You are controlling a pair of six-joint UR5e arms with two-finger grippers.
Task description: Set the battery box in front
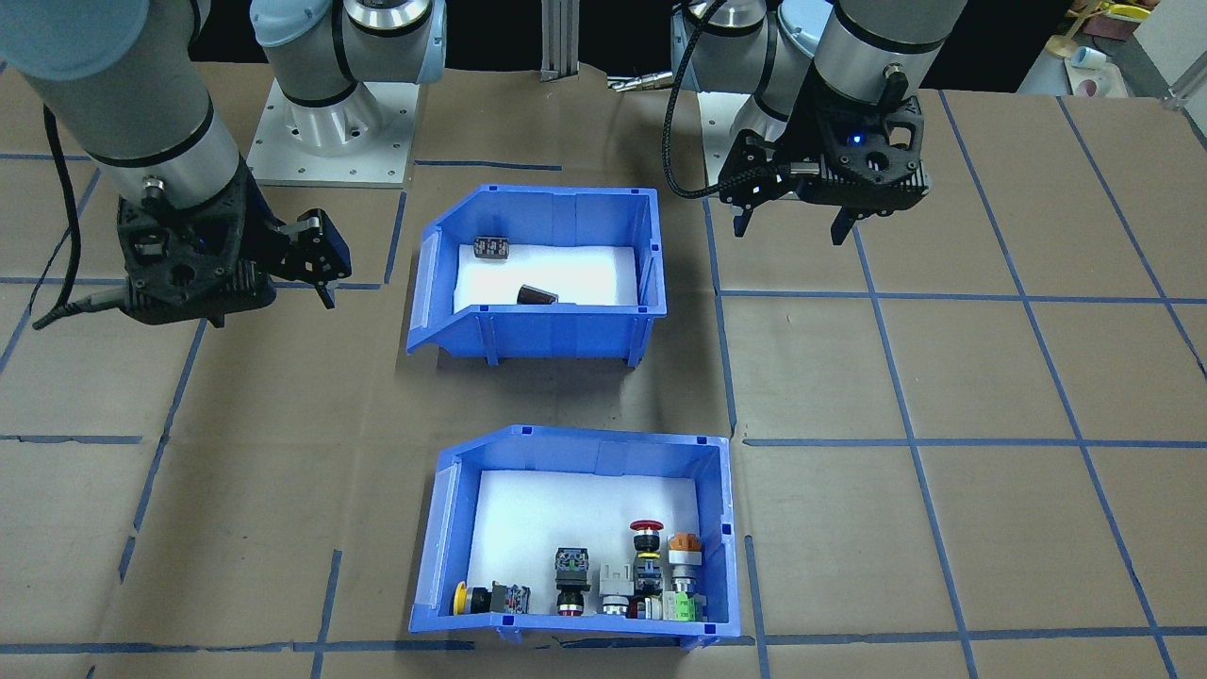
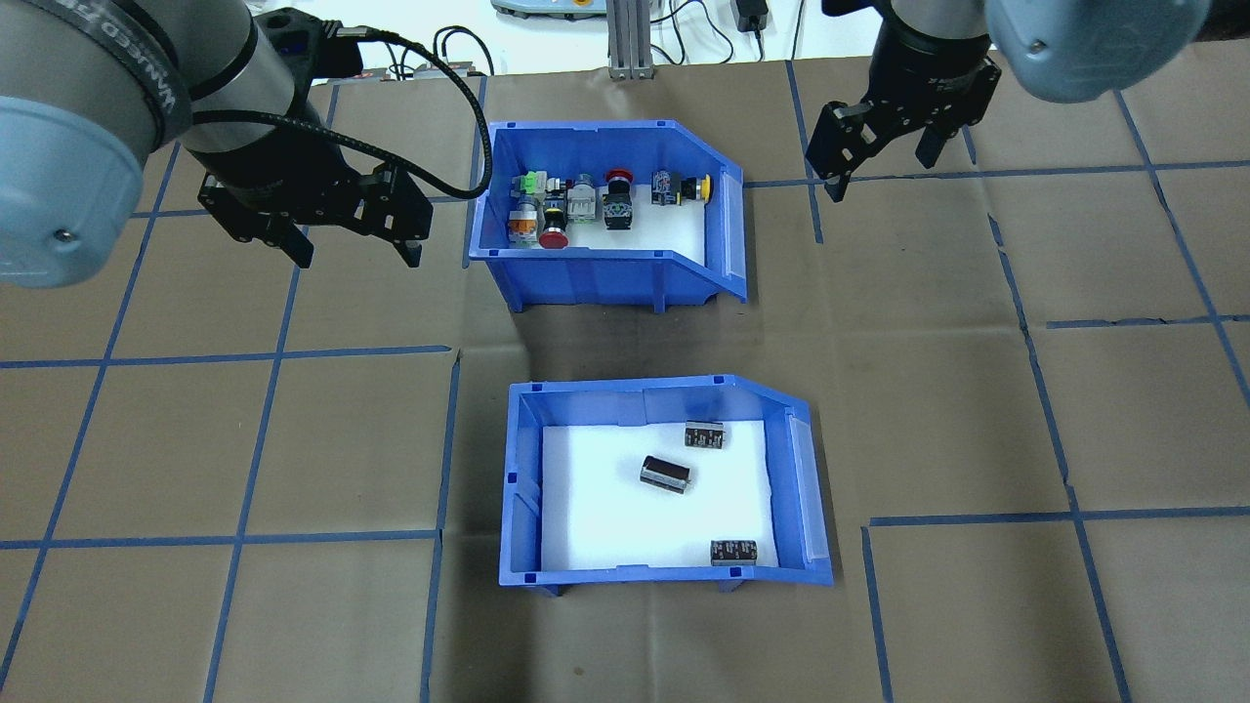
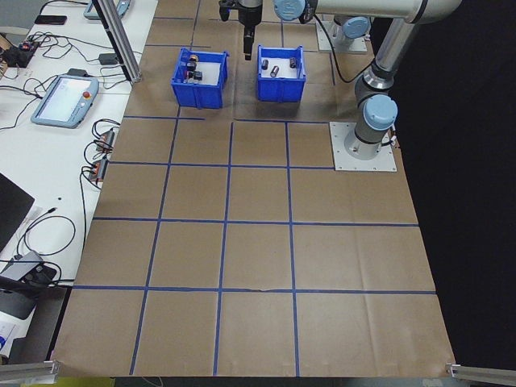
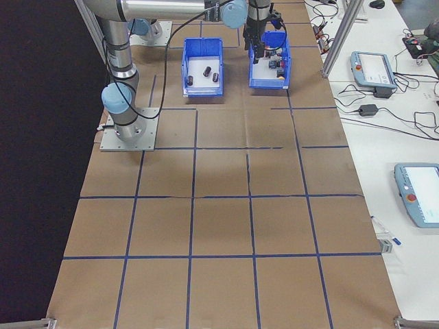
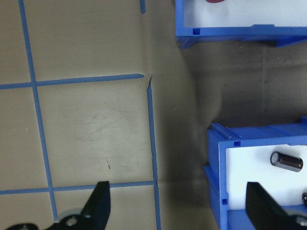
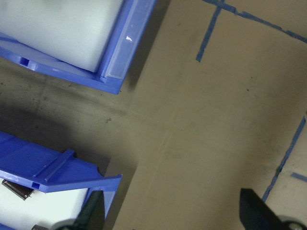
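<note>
Fingers spread wide on my left gripper [image 2: 354, 249] and my right gripper [image 2: 877, 164], both empty above the table [image 2: 977, 391]; battery box [image 2: 664, 576] sits between and nearer me, behind the button bin [image 2: 596, 278].

Both arms raised, jaws apart, empty.

The battery box [image 1: 542, 269] sits between two empty, spread grippers, behind the push-button bin [image 1: 575, 538].
</note>
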